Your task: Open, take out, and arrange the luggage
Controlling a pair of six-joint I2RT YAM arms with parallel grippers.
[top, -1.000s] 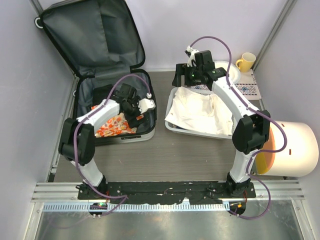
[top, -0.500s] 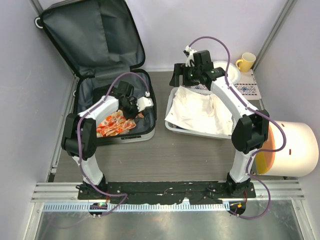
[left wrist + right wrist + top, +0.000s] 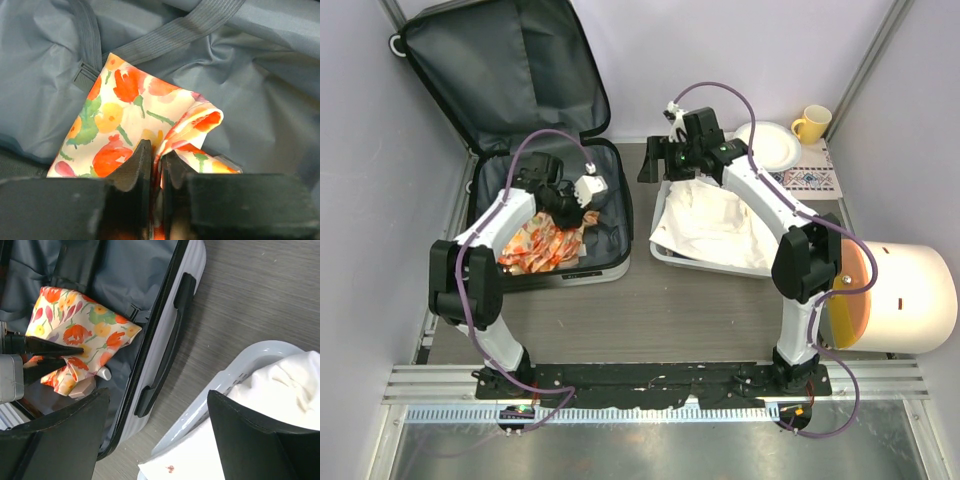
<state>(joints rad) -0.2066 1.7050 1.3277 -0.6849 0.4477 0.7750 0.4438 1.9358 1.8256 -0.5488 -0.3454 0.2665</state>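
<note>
- Luggage [image 3: 500, 80] sits in the upper left of the top view. It is open, with the lid tipped back against the wall and the base flat on the table [image 3: 650, 310]. Dark grey lining shows in both halves.
- A floral cloth [image 3: 540, 245], orange, red and green on white, lies bunched in the base towards its near edge.
- Left gripper [image 3: 578, 212] reaches into the base at the far end of the cloth.
- Left wrist view: the gripper [image 3: 156, 150] has its jaws nearly together, pinching a raised fold of the floral cloth [image 3: 125, 100]. Grey lining [image 3: 260, 100] and straps lie behind it.
- Right gripper [image 3: 652, 165] hangs over the gap between the luggage and the white basket [image 3: 665, 255].
- Right wrist view: the gripper [image 3: 155, 400] has its jaws spread wide with nothing between them. The luggage [image 3: 115, 275] and floral cloth [image 3: 85, 325] are in the upper left, the basket rim [image 3: 215, 405] in the lower right.
- A white cloth [image 3: 710, 225] fills the basket.
- A white plate [image 3: 775, 145] and a yellow mug [image 3: 810, 123] stand in the upper right, beyond the basket.
</note>
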